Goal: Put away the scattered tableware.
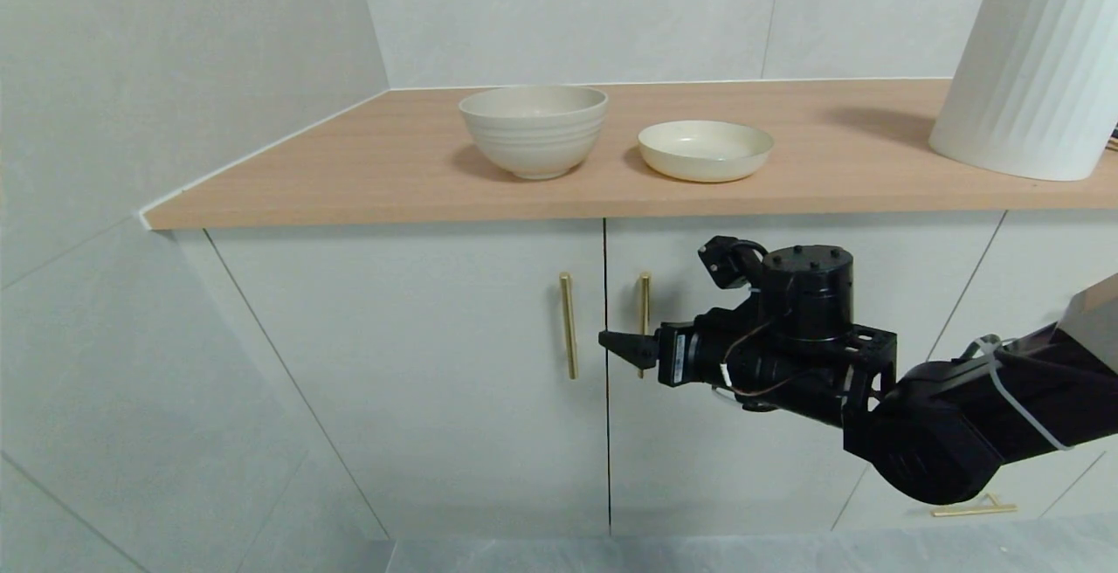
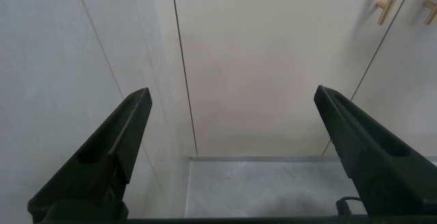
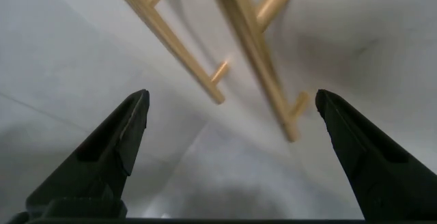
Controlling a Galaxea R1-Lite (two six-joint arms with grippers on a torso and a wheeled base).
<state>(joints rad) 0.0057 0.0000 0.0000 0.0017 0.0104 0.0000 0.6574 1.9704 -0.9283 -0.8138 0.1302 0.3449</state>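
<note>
A deep cream bowl point(image 1: 533, 130) and a shallow cream dish point(image 1: 706, 150) stand side by side on the wooden countertop point(image 1: 349, 184). Below it, two cabinet doors meet at a seam, each with an upright gold handle, the left handle point(image 1: 568, 325) and the right handle point(image 1: 645, 307). My right gripper point(image 1: 629, 348) is open and held level at the right handle, fingertip just in front of it. In the right wrist view both gold handles point(image 3: 263, 67) lie close ahead between the spread fingers point(image 3: 109, 156). My left gripper point(image 2: 232, 156) is open, low, facing a cabinet door and the floor.
A tall white ribbed container point(image 1: 1031, 66) stands at the right end of the countertop. Tiled walls close the left side and the back. Another gold handle point(image 1: 974, 509) shows low on the right cabinet. Grey floor point(image 1: 699, 555) runs below the doors.
</note>
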